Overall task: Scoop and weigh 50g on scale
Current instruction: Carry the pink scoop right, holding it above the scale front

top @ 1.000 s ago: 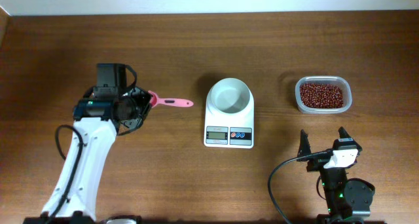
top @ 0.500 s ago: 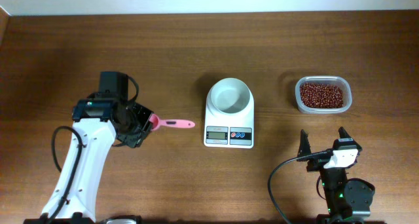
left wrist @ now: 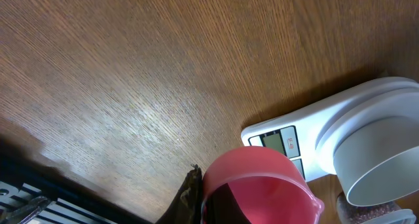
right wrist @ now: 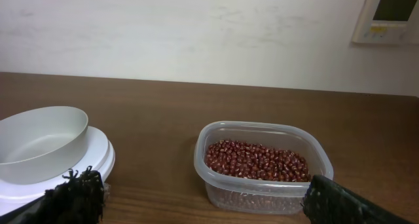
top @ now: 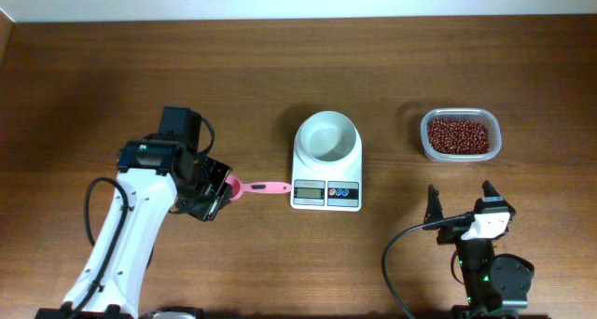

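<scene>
Your left jaws, clamped on the pink scoop [top: 266, 187], have swung nearer the scale [top: 326, 174], beans [top: 458, 134] untouched in their tub [top: 460, 158] beyond it, right jaws wide and idle, scooping not begun.

The left arm [top: 112, 240] wears a long, smooth white shell that ends in black joint housings and a boxy black motor block [top: 177, 125]. A small teal light [top: 140, 151] glows on one housing, and a thin black cable [top: 90, 200] loops loosely beside the white link. The left gripper [top: 222, 188] is black and angular. The right arm [top: 494, 280] is squat and black, with a green light [top: 483, 280], a white block [top: 490, 221] at the wrist and a second cable [top: 392, 249] arching out. The right gripper [top: 460, 200] carries two black fingers [right wrist: 75, 196] with rough, frayed-looking tips.
</scene>
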Available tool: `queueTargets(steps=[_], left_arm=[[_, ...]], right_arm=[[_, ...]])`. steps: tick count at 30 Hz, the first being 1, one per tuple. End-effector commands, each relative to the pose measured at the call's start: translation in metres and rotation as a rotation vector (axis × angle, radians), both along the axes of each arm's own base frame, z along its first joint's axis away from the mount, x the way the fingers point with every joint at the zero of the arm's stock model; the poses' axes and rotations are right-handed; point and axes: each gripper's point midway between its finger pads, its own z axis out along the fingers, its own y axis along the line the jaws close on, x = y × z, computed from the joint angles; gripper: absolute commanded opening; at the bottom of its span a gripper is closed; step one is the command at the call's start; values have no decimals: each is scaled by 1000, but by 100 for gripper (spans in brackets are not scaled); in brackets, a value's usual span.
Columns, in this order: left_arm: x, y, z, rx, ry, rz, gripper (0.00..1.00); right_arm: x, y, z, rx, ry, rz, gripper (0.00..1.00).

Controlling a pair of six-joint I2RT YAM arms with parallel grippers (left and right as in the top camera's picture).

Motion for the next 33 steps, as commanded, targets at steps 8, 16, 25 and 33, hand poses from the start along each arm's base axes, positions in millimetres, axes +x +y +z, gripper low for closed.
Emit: queueTargets(steps=[8, 16, 25, 33], left_arm=[[3, -2, 8, -12, -23, 17, 0], [4, -1, 7, -7, -18, 38, 0], [-6, -30, 7, 0, -18, -80, 0], [-8, -73, 14, -91, -65, -206, 0]], right_arm=[[0, 1, -3, 5, 5, 4, 99], [0, 1, -3, 5, 6, 4, 99], [0, 1, -3, 5, 6, 4, 99], [0, 1, -3, 5, 6, 4, 99]])
